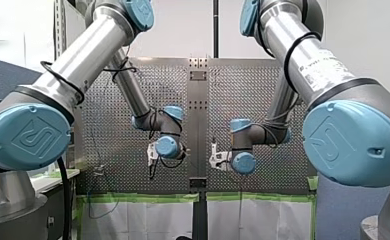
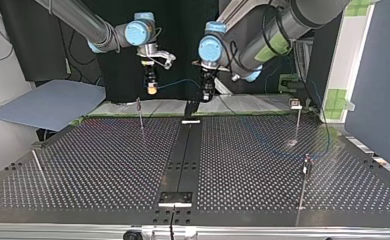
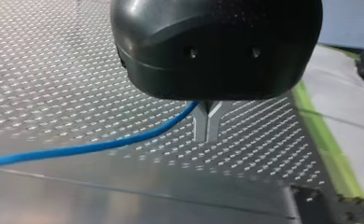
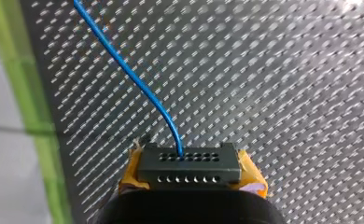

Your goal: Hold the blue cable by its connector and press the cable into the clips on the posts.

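The right tool [image 4: 192, 181] clamps the connector [image 4: 189, 165]; the left tool [image 3: 206, 136] pinches the blue cable [image 3: 101, 147], which spans sideways between them, with a post [image 2: 141, 117] below the right tool.

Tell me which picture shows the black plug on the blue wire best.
The right wrist view. There the plug sits close up, squeezed between my right gripper's yellow pads, wire coming out of it. The top view shows only a speck there. The left wrist view shows just wire; the front view hides it.
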